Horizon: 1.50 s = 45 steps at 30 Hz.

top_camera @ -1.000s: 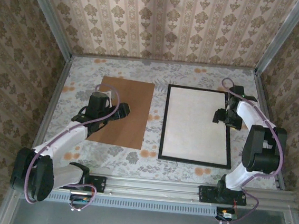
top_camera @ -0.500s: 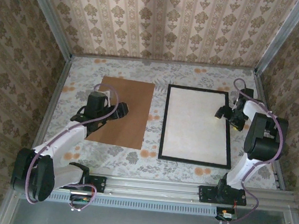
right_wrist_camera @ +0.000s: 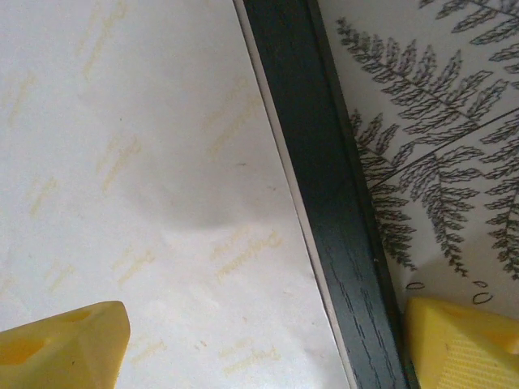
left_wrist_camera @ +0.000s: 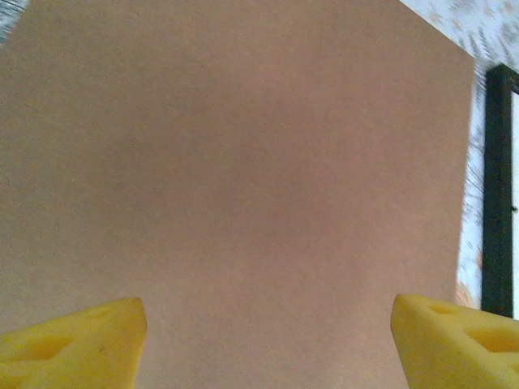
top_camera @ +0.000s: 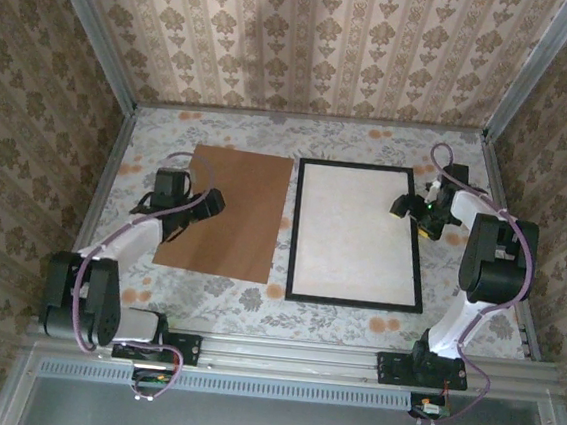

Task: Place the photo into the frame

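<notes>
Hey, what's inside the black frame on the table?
The photo lies inside the frame, plain cream back up, with faint watermarks on it. Its underside, and whatever lies beneath it, is covered.

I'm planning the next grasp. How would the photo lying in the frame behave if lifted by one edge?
Probably floppy: the photo shows a soft ripple beside the frame, so it looks like thin paper that would sag. Its smooth back may slip in a grip. Lying flat inside the rim, its edge looks hard to get under.
</notes>
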### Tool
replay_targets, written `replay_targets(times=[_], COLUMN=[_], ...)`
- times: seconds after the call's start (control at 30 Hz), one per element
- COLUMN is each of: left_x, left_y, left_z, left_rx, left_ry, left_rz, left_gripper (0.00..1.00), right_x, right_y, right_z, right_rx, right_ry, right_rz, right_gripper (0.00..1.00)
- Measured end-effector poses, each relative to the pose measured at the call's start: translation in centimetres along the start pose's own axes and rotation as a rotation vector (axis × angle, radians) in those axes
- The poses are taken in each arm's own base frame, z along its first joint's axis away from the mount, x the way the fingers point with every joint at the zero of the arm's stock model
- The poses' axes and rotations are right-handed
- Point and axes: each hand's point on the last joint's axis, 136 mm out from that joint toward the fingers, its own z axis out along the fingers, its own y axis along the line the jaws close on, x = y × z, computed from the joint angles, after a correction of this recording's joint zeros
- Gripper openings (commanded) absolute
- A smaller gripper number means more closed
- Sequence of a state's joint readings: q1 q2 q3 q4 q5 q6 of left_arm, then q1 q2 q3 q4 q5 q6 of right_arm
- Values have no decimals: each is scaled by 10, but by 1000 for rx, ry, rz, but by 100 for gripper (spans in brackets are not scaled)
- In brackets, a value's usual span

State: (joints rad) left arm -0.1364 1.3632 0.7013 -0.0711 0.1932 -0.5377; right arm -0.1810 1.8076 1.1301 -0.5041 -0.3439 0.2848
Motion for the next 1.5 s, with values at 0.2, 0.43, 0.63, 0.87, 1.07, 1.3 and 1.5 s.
replay_targets(times=[0.2,0.43,0.63,0.87,1.07,1.3,1.5], left_x=[-44,-88,-104,-96,-84,-77,-73], left_y=[16,44,68,87,84,83,84], left_z=[16,44,56,65,68,77,79], left_rx=[-48,-118,-151,-134,-100,-68,-60], left_ry=[-46,-4,91,199,252,287,300], left_rz=[-31,7,72,78,73,71,78], left_gripper=[81,85,88,89,87,85,84], right_x=[-8,50,125,149,146,149,153], right_y=[24,205,318,345,342,329,316], right_z=[-39,-45,7,67,81,99,105], right_rx=[157,-92,-217,-162,-83,6,86], right_ry=[-139,-213,-104,-52,-89,-97,-100], right_rz=[-133,-414,-474,-395,-359,-360,-367], right_gripper=[89,87,85,83,81,80,80])
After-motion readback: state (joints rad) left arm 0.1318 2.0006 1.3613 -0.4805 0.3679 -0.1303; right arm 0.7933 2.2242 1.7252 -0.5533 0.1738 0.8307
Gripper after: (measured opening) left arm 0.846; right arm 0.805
